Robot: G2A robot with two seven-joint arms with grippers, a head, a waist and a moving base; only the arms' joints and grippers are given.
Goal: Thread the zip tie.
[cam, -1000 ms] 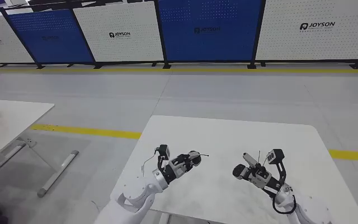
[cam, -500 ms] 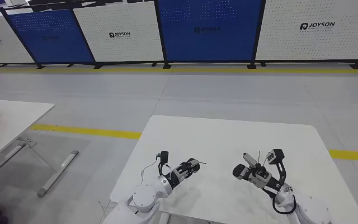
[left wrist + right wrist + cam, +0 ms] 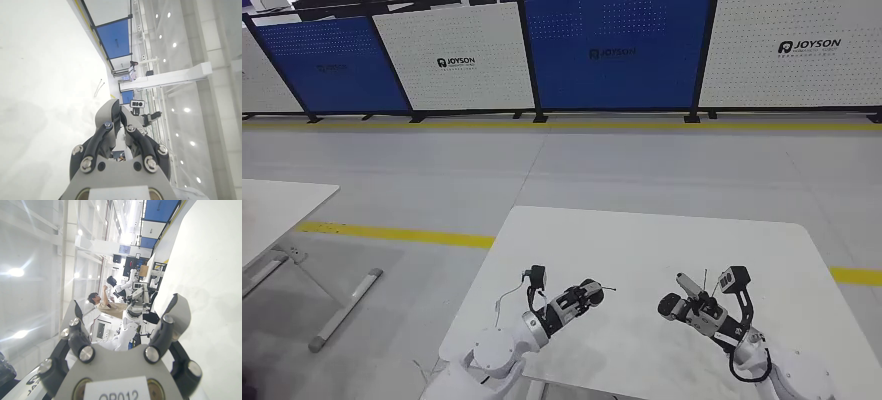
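Left end effector (image 3: 589, 292) (image 3: 119, 106): pads pinched together on the zip tie (image 3: 604, 290) (image 3: 115, 120), a thin black strip. In the left wrist view the strip crosses the pad faces near mid-finger. From the top, its free end sticks out of the fingers toward 3 o'clock, pointing at the other arm.

Right end effector (image 3: 674, 302) (image 3: 125, 300): jaws wide apart, not touching the tie.

Layout from the top: left end effector sits at about 7 o'clock on the white counter (image 3: 642, 235), the right one at about 5 o'clock. The two face each other, well apart, with bare counter between them.

Farther out in the left wrist view: two thin pale strips (image 3: 99, 87) with dark tips lie side by side on the counter, beyond the fingertips and near the counter's edge. Cannot tell whether they are more ties.

Room: yellow floor line (image 3: 392, 235) runs past the counter's 9 o'clock side; blue and white panels (image 3: 617, 55) stand at 12 o'clock.
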